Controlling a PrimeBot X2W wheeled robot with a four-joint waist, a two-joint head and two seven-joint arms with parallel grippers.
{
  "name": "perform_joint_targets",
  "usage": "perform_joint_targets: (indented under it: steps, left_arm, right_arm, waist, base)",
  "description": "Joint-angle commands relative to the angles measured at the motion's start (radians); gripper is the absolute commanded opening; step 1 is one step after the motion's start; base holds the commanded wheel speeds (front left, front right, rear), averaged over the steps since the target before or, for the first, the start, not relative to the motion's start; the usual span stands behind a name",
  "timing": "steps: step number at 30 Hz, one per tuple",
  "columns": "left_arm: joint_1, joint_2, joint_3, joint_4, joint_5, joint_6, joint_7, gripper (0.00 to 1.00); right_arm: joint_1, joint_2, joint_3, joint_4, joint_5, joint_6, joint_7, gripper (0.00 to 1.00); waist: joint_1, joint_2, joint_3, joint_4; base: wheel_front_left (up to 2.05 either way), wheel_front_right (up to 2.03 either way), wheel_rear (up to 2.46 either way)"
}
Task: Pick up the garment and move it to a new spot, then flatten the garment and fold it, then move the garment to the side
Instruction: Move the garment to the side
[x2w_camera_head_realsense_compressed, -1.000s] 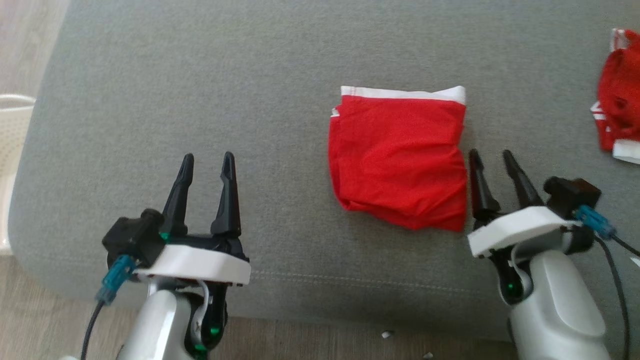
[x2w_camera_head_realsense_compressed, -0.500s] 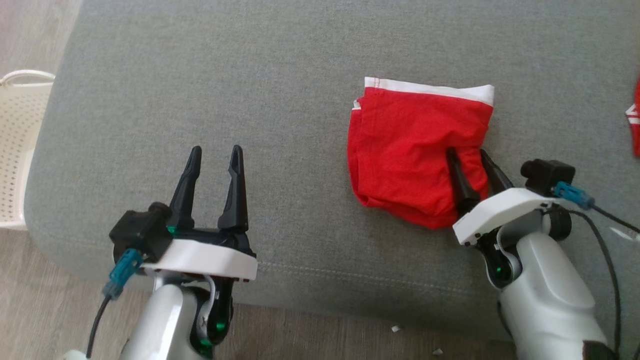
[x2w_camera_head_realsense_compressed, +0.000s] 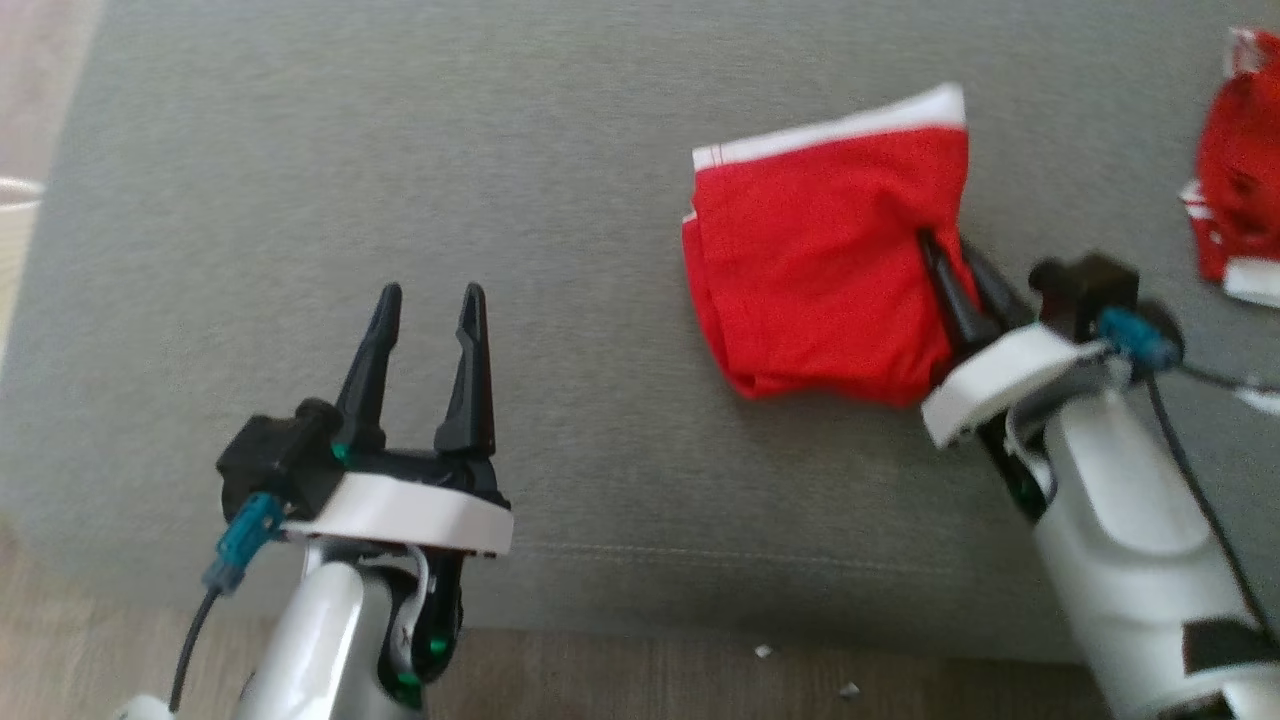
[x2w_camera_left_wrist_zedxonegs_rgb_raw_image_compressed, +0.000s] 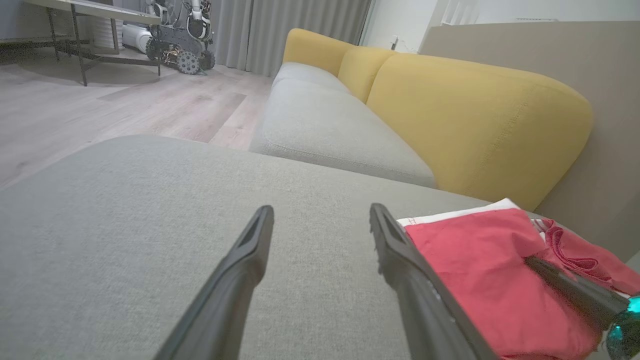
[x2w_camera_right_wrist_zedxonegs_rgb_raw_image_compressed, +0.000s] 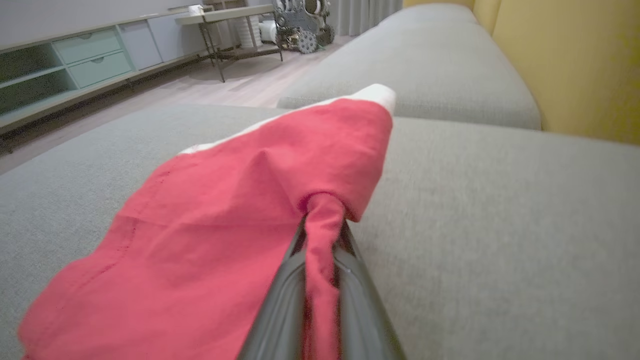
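The right gripper is pinched tight on a fold of red cloth at the right edge of the garment. In the right wrist view that bunched strip runs down between its two dark fingers, which stand almost together. The garment is a folded red piece with a white band along its upper edge. It sits right of centre in the upper half of the head view on the grey cushion. Its right side seems drawn up toward the gripper, though blur makes it hard to tell whether it is off the cushion. The left gripper hangs at the lower left of the head view with its fingers spread wide and nothing between them, well apart from the garment. A second, crumpled red garment lies at the right edge of the head view. In the left wrist view a yellow backrest rises beyond the cushion.
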Motion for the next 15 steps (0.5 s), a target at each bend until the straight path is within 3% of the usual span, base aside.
perform_joint_targets:
  steps: [1,8,15]
  left_arm:
    - [-0.054,0.004,0.038,-0.036,0.013,-0.003,-0.012,1.00]
    - [-0.132,0.004,0.037,-0.023,0.062,-0.036,-0.012,1.00]
    - [-0.226,0.004,0.034,-0.005,0.112,-0.072,-0.012,1.00]
  right_arm:
    - [-0.042,-0.009,0.030,-0.042,-0.019,0.007,-0.010,0.00]
    - [-0.184,-0.112,0.116,-0.103,-0.004,0.007,0.045,0.00]
    - [-0.316,-0.240,0.184,-0.138,0.112,0.007,0.102,0.00]
  waist:
    - [0.0000,0.0000,0.014,-0.039]
    - [0.0000,0.0000,0.079,-0.157]
    - [0.0000,0.0000,0.168,-0.256]
  base:
    - [0.00,0.00,0.00]
    - [0.00,0.00,0.00]
    - [0.00,0.00,0.00]
